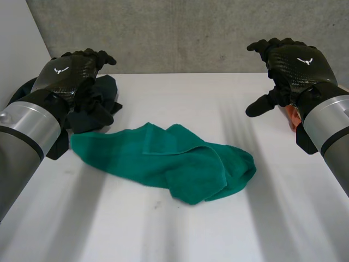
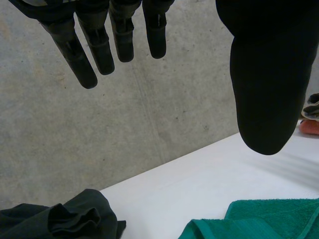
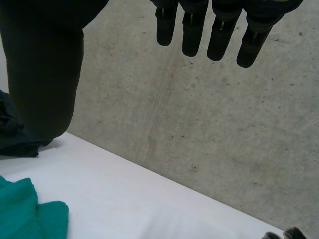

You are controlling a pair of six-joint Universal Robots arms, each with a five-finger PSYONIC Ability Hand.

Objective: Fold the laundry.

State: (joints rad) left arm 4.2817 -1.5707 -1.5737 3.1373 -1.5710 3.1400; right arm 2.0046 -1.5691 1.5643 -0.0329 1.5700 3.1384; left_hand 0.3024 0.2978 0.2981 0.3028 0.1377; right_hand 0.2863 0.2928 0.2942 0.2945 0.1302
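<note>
— Where was the green towel (image 1: 174, 161)?

— It lay near the middle of the white worktop (image 1: 229, 229), between the 2 hands. It was crumpled up, with 1 part flopped over another part, so it was not flat.

— Did a hand touch it?

— No. Both hands were up in the air, away from it.

— What about the left hand (image 1: 71, 71)?

— It hung over a heap of dark cloth (image 1: 101, 103) at the far left of the worktop. Its fingers (image 2: 84, 59) were straight and spread apart, and its thumb (image 2: 264, 89) stood away from them. It held nothing.

— And the right hand (image 1: 294, 65)?

— It was up at the far right, well apart from the towel. Its fingers were straight too, and its thumb stuck out to the side. Nothing was in it.

— Did the dark cloth touch the towel?

— The heap sat right beside the towel's left end. In the left wrist view a strip of bare worktop showed between them, but in the head view they looked very close. I could not tell if they touched.

— Was there anything else?

— A small orange thing (image 1: 292, 117) peeked out from behind the right hand. I could not tell what it was. A grey wall (image 1: 180, 33) stood behind the worktop.
</note>
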